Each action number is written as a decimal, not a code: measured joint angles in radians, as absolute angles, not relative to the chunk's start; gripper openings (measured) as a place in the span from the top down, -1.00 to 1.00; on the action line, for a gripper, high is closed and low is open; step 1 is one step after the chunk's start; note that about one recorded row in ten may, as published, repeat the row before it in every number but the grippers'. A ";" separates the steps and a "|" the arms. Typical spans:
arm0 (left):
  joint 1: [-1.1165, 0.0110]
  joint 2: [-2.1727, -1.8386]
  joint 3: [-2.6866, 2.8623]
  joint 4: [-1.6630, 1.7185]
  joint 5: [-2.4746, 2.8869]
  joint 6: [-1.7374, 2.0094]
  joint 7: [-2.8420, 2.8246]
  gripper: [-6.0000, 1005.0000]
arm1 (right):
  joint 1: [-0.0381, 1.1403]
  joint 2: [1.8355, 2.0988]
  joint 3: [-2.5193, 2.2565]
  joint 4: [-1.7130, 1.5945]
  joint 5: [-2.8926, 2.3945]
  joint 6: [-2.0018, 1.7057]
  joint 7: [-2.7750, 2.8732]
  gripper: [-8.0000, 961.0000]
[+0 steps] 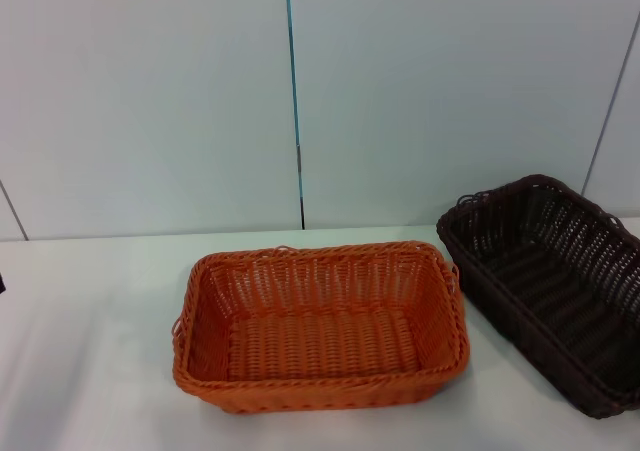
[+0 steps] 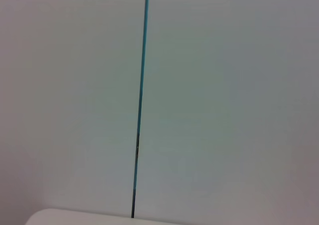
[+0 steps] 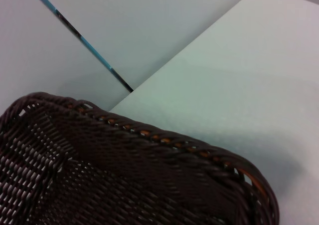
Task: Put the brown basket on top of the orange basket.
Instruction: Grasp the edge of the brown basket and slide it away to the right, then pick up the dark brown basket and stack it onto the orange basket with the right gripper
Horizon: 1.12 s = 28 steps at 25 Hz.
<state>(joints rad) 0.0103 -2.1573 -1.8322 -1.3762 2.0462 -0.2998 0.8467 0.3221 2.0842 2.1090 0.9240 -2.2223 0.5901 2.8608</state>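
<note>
You are looking at a white bench (image 1: 90, 351) backed by pale wall panels (image 1: 150, 91) with a blue seam (image 1: 292, 81). The bright orange woven rectangular basket (image 1: 320, 326) is sitting mid-bench, the dark brown woven rectangular basket (image 1: 550, 281) held up just beside it on the right, angled. Neither end effector is showing.

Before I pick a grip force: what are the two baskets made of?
Orange basket: woven wicker-style strands, probably plastic given the uniform bright colour; braided rim, open-weave sides. Brown basket: the same weave in dark brown, slightly glossy, likely plastic too. Both look light and semi-rigid.

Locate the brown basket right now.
In the head view, the brown basket is held up above the white table at the robot's right, just beside the orange basket, not yet stacked.
</note>
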 joint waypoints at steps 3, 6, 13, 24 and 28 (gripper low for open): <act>0.014 -2.158 -1.840 -1.378 2.046 -0.314 0.847 -0.75 | 0.321 2.083 2.101 0.923 -2.223 0.590 2.857 -0.10; 0.017 -2.158 -1.841 -1.380 2.046 -0.319 0.847 -0.75 | 0.318 2.083 2.095 0.927 -2.226 0.590 2.857 -0.03; 0.020 -2.158 -1.841 -1.381 2.046 -0.327 0.847 -0.75 | 0.295 2.083 2.095 0.952 -2.228 0.592 2.855 0.05; 0.019 -2.158 -1.841 -1.381 2.046 -0.329 0.847 -0.75 | 0.274 2.082 2.102 0.973 -2.227 0.568 2.855 0.40; 0.015 -2.158 -1.841 -1.381 2.048 -0.337 0.847 -0.75 | 0.275 2.082 2.102 0.973 -2.229 0.562 2.855 0.50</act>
<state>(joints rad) 0.0150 -2.1583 -1.8409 -1.3806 2.0481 -0.3370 0.8467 0.2745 2.0822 2.1021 0.9732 -2.2287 0.5616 2.8547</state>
